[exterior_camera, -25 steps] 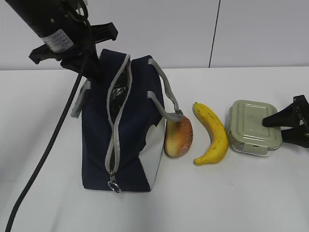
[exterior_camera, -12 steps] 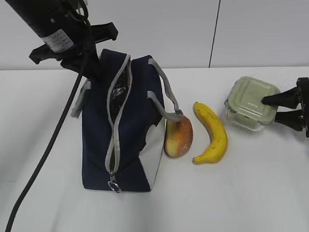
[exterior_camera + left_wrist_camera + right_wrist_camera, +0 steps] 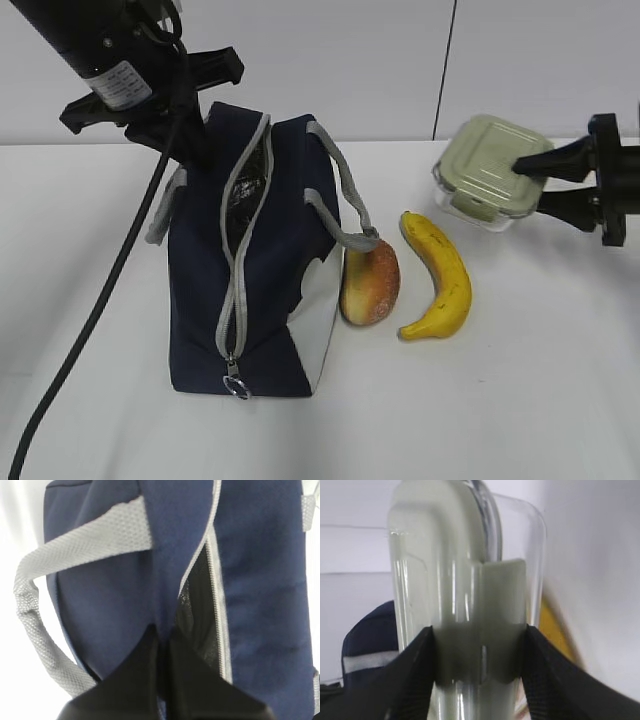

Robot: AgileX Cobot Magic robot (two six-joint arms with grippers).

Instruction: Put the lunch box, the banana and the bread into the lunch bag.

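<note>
Lunch box (image 3: 487, 166) seemingly between right jaws

white table (image 3: 520, 400) bears bag (image 3: 200, 300), bread (image 3: 370, 285), banana (image 3: 440, 275).

Bag, roll and banana on the table, box up in the air

Boxy navy fabric lunch bag (image 3: 255, 270) stands upright, grey zipper partly open; glossy golden-brown oval bread roll (image 3: 369, 282) leans against its white side panel; curved yellow banana (image 3: 439, 274) lies just beside; sage-green-lidded clear lunch box (image 3: 483, 170) is tilted, lifted off the table.
</note>
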